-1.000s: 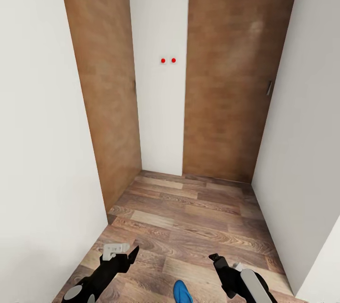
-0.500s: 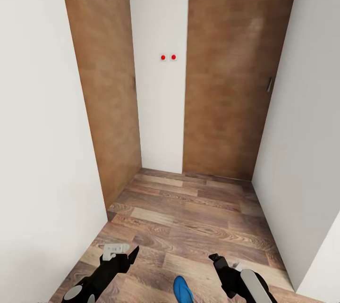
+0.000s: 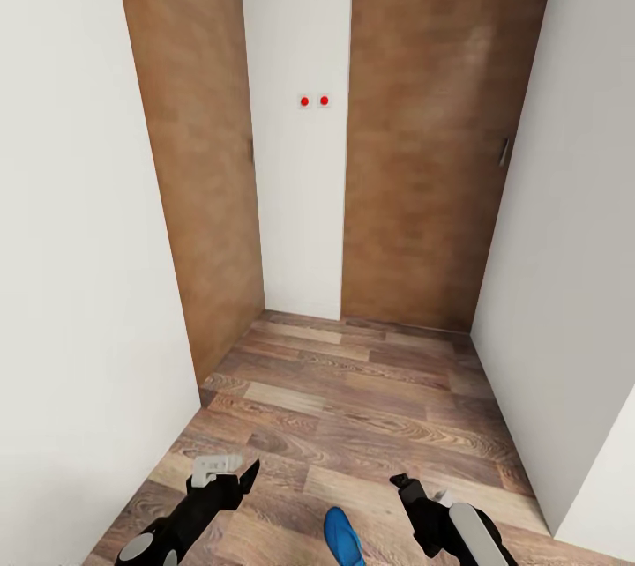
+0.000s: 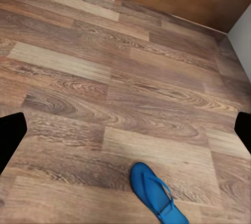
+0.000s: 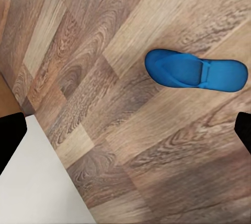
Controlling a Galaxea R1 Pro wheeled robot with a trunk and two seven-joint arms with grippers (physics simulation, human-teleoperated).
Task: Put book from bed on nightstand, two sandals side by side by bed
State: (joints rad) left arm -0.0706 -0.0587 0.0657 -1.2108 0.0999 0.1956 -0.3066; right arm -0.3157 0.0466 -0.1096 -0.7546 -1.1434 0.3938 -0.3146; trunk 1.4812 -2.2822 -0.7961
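One sandal on the floor, both hands empty

One blue sandal (image 3: 343, 538) lies flat on the wood plank floor (image 3: 353, 398) between the two arms, its heel end cut off by the lower edge of the head view. The left wrist view shows the same sandal (image 4: 157, 195) strap-side up, its near end clipped by the frame; the right wrist view shows it whole (image 5: 195, 70), well apart from the white wall base (image 5: 42, 182).

The left hand (image 3: 231, 476) hangs low above the floor with its fingers spread wide and nothing between them. The right hand (image 3: 414, 488) is likewise wide open and empty, though its far finger is hard to make out in the head view.

Ahead stand two tan doors (image 3: 432, 134) with a narrow white wall strip (image 3: 300, 196) between them carrying two small red dots (image 3: 314, 100); what they belong to is too small to tell.
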